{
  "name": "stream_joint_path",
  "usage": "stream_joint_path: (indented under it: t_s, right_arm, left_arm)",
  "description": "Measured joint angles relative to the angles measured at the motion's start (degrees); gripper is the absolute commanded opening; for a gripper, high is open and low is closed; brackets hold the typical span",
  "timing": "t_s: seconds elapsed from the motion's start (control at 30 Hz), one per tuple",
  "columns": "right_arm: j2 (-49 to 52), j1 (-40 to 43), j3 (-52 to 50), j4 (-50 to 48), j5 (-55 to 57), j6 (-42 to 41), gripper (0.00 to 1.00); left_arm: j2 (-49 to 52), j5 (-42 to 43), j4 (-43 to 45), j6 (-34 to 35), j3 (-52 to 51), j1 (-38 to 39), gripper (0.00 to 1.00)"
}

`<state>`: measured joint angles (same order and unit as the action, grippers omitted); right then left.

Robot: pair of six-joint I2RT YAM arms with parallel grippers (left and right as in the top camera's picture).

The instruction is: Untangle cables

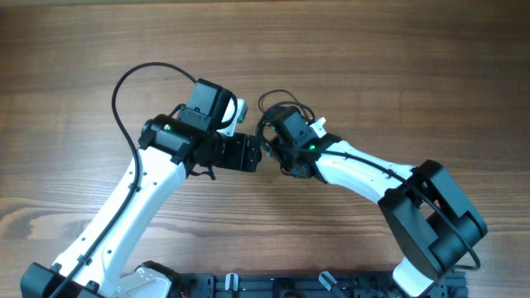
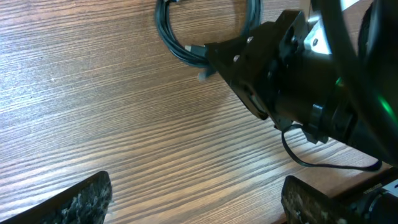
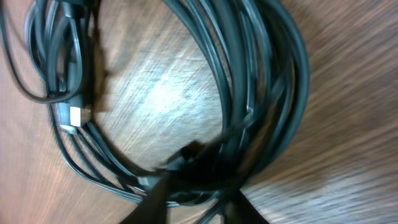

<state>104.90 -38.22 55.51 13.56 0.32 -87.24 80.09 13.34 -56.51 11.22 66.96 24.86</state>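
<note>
A coil of dark cables [image 3: 261, 93] lies on the wooden table, with a light plug [image 3: 73, 117] at its left side. It fills the right wrist view. In the overhead view only its loops [image 1: 277, 101] show beyond the right wrist. My right gripper [image 3: 196, 165] is down on the near side of the coil, its fingers still a little apart, closing on several strands; that view is blurred. My left gripper [image 2: 199, 202] is open wide and empty over bare wood, just left of the right gripper [image 1: 269, 141]. The left wrist view shows the coil [image 2: 180, 46] ahead, partly hidden by the right gripper's black body [image 2: 280, 81].
The two grippers nearly touch at the table's middle [image 1: 258, 153]. The left arm's own black cable loops out at the back left [image 1: 124, 83]. A thin black wire [image 2: 323, 165] runs under the right wrist. A black rack [image 1: 281, 285] lines the front edge.
</note>
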Motion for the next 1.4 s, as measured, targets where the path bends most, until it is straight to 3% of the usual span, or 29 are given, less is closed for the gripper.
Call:
stream_joint_path:
  t_s: [0.1,0.17,0.23,0.27,0.3,0.33,0.4,0.5,0.63,0.87,1.4]
  right_arm:
    - [0.0,0.0,0.0,-1.0,0.1,-0.1,0.04]
    - [0.0,0.0,0.0,-1.0,0.1,0.3,0.1]
    - [0.0,0.0,0.0,-1.0,0.1,1.7,0.04]
    - [0.0,0.0,0.0,-0.9,0.2,2.9,0.17]
    - [0.0,0.0,0.0,-0.8,0.1,3.6,0.5]
    - [0.0,0.0,0.0,-0.6,0.2,3.9,0.72]
    - [-0.1,0.1,0.2,0.8,0.6,5.6,0.79]
    - [-0.5,0.4,1.0,1.2,2.1,11.1,0.78]
    - [-0.5,2.8,0.9,2.6,5.3,18.2,0.69]
    - [-0.2,7.9,0.3,0.7,7.6,23.3,0.59]
    - [1.3,7.2,-0.5,-7.0,3.6,19.4,0.52]
  left_arm:
    - [0.0,0.0,-0.3,0.0,0.0,0.0,0.89]
    - [0.0,0.0,-0.5,0.0,0.0,0.0,0.89]
    - [0.0,0.0,-0.5,0.0,0.0,0.0,0.89]
    - [0.0,0.0,-0.5,0.0,0.0,0.0,0.89]
    - [0.0,0.0,-0.5,0.0,0.0,0.0,0.9]
    - [0.0,0.0,-0.7,0.0,0.0,0.0,0.9]
    - [0.0,0.0,-0.9,0.0,0.0,0.0,0.9]
    - [0.0,-0.1,-1.1,0.0,0.0,0.0,0.92]
    - [0.0,0.0,-1.1,0.0,0.0,0.0,0.92]
    - [0.0,0.0,-1.1,0.0,0.0,0.0,0.92]
    - [0.0,0.0,-1.0,0.0,0.0,0.0,0.94]
